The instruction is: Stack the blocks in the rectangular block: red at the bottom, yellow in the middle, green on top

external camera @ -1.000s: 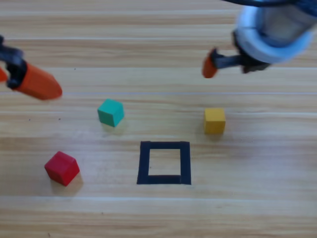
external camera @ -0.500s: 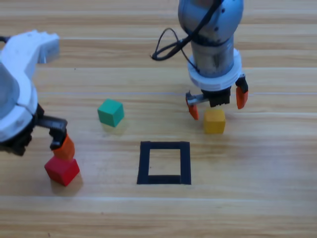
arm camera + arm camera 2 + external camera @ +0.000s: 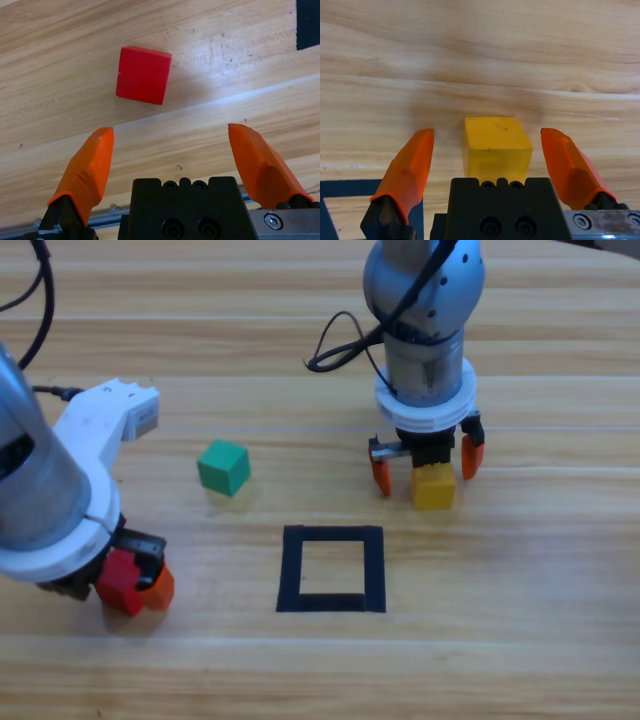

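Observation:
The red cube point(image 3: 116, 576) lies at the front left, partly under my left arm. My left gripper point(image 3: 128, 588) hovers over it, open. In the left wrist view the red cube point(image 3: 143, 74) lies just beyond the open left gripper point(image 3: 170, 129), not between the jaws. The yellow cube point(image 3: 433, 490) sits right of centre, and my right gripper point(image 3: 425, 466) is open with one jaw on each side of it. The right wrist view shows the yellow cube point(image 3: 496, 145) between the jaws of the right gripper point(image 3: 487, 133), untouched. The teal-green cube point(image 3: 223, 467) stands alone. The black tape rectangle point(image 3: 331, 534) holds no cube.
A corner of the tape rectangle point(image 3: 307, 25) shows at the top right of the left wrist view, and part of its outline point(image 3: 350, 187) at the bottom left of the right wrist view. A black cable point(image 3: 335, 340) loops off the right arm.
Both arms have come in and lowered. The left gripper has moved down over the red cube. The right gripper has dropped so its open jaws straddle the yellow cube. No cube has moved.

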You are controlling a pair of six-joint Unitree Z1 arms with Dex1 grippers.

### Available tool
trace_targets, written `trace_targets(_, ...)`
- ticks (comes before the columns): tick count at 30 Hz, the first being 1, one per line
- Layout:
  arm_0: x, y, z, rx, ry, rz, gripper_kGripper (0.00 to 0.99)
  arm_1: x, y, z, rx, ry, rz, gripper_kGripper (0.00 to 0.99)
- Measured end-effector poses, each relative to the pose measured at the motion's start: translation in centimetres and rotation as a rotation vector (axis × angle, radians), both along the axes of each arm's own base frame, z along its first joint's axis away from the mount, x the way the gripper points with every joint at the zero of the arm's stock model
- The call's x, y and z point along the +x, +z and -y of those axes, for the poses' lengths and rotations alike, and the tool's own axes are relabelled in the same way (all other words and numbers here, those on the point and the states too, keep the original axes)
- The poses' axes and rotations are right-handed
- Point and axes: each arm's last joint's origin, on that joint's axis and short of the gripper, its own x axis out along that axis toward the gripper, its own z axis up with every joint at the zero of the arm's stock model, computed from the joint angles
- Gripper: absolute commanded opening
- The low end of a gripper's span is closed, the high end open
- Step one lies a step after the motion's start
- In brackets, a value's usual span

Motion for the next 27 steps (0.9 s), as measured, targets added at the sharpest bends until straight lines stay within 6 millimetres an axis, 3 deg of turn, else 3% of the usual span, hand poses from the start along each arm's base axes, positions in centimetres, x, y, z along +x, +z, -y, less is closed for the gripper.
trace_targets(5, 1.5, -1.2, 0.0, 0.01, 0.012, -0.006, 0.957, 0.2, 0.0, 0.1, 0.028, 0.007, -0.027, 0.815)
trace_targets(8, 2.1, -1.7, 0.0, 0.008, 0.019, -0.003, 0.957, 0.2, 0.0, 0.2, 0.034, 0.013, -0.034, 0.808)
trace_targets(13, 2.8, -2.7, -0.3, 0.007, 0.027, 0.002, 0.957, 0.3, -0.4, 0.8, 0.079, 0.0, -0.047, 0.626)
trace_targets(17, 3.5, -3.4, -0.6, 0.013, 0.022, 0.004, 0.957, -1.3, -0.4, 3.5, 0.204, 0.005, -0.002, 0.264)
trace_targets(19, 3.9, -3.8, -0.6, 0.017, 0.027, 0.001, 0.957, -2.1, -0.2, 5.5, 0.257, -0.01, 0.006, 0.161)
trace_targets(24, 4.1, -4.9, -0.8, 0.025, 0.031, -0.007, 0.93, -2.0, -0.1, 6.8, 0.231, -0.033, 0.019, 0.149)
trace_targets(27, 4.2, -5.3, -0.8, 0.028, 0.032, -0.01, 0.888, -2.1, 0.0, 7.2, 0.183, -0.037, 0.033, 0.0)
